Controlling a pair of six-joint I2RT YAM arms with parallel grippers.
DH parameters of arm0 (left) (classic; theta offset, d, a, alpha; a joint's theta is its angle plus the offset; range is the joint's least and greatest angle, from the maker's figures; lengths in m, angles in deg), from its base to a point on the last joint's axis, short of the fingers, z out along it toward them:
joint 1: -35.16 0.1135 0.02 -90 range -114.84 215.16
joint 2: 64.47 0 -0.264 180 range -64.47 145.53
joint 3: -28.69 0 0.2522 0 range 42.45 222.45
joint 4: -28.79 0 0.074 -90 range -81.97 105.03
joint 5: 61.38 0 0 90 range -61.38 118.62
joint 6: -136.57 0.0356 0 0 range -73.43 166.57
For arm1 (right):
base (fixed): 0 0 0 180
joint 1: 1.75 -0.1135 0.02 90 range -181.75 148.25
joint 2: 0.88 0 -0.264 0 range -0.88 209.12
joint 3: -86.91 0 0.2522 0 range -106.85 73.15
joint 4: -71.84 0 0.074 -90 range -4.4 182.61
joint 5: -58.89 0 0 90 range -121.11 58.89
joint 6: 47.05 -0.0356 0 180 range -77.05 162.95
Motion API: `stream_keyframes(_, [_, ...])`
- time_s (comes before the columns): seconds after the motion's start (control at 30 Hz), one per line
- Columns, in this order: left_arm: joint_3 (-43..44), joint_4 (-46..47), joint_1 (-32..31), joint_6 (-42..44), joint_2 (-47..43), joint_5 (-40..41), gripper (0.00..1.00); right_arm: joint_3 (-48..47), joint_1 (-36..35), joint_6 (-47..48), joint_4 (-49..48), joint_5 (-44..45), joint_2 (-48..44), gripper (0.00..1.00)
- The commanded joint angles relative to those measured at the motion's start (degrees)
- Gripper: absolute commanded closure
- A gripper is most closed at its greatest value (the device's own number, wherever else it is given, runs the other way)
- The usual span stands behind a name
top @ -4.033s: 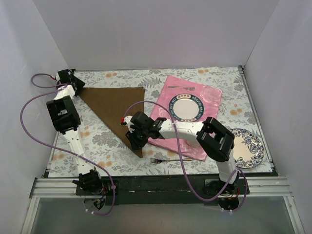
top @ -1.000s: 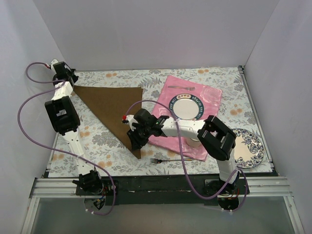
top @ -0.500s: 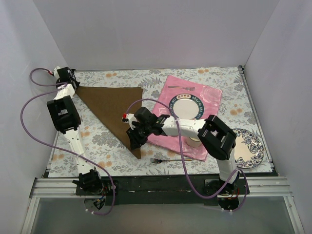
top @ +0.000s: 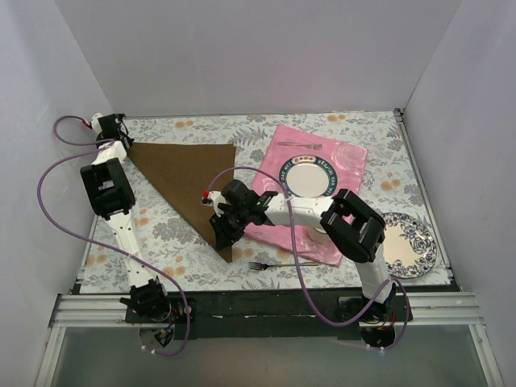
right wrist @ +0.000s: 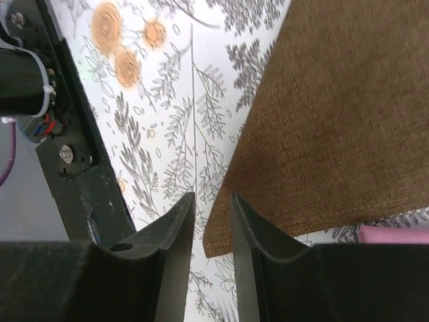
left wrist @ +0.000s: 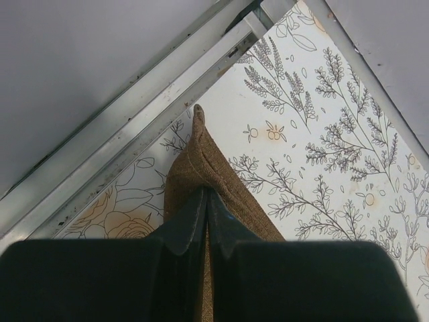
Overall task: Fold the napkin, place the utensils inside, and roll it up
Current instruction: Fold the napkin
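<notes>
Napkin (top: 189,173) lies folded to a triangle; your left end effector (left wrist: 204,201) pinches its far corner, your right end effector (right wrist: 213,208), part-open, holds nothing. Placing the fork (top: 278,264) and rolling remain.

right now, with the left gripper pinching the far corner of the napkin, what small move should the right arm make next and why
Probably lower the right gripper and close it on the brown napkin at its near corner. Its jaws stand apart over that tip, gripping nothing, while the left gripper is shut on the far corner.
</notes>
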Motion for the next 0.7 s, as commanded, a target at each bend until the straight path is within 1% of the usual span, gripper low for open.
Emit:
stream_keyframes(0.0, [1.1,2.1,-0.2,1.2,-0.2,3.0,1.0,3.6,0.0,0.0,-0.5,-0.6,1.3,0.65])
stream_keyframes(0.2, [2.2,1.7,-0.4,0.2,0.7,2.5,1.0,8.3,-0.6,0.6,0.7,1.9,0.8,0.67])
stream_keyframes(0.33, [4.6,1.3,-1.4,2.3,0.9,4.4,1.0,8.6,-0.2,1.8,3.5,6.7,-2.2,0.67])
stream_keyframes(0.43, [7.3,1.1,-2.3,5.1,0.7,3.7,1.0,8.4,1.4,0.9,2.0,4.3,-6.2,0.67])
stream_keyframes(0.5, [8.7,0.4,-4.0,6.8,-0.7,3.8,0.94,6.1,3.3,-0.9,-0.3,2.0,-7.9,0.67])
stream_keyframes(0.53, [9.6,-0.1,-4.6,7.2,-1.6,3.7,0.9,4.7,4.0,-1.5,-0.9,1.2,-8.6,0.67])
stream_keyframes(0.57, [10.2,-0.5,-6.1,7.9,-2.4,4.6,0.83,2.9,5.4,-1.9,-0.8,-0.1,-8.3,0.66])
stream_keyframes(0.6, [10.7,-1.0,-7.1,8.9,-4.2,5.2,0.69,-1.9,6.3,-2.6,0.2,-0.3,-7.3,0.66])
stream_keyframes(0.63, [11.7,-2.6,-7.9,9.1,-5.1,5.9,0.61,-4.0,7.4,-3.1,0.6,-0.1,-6.6,0.66])
stream_keyframes(0.67, [12.1,-3.7,-9.5,9.2,-5.9,5.8,0.55,-6.0,9.4,-3.7,0.7,0.3,-5.9,0.65])
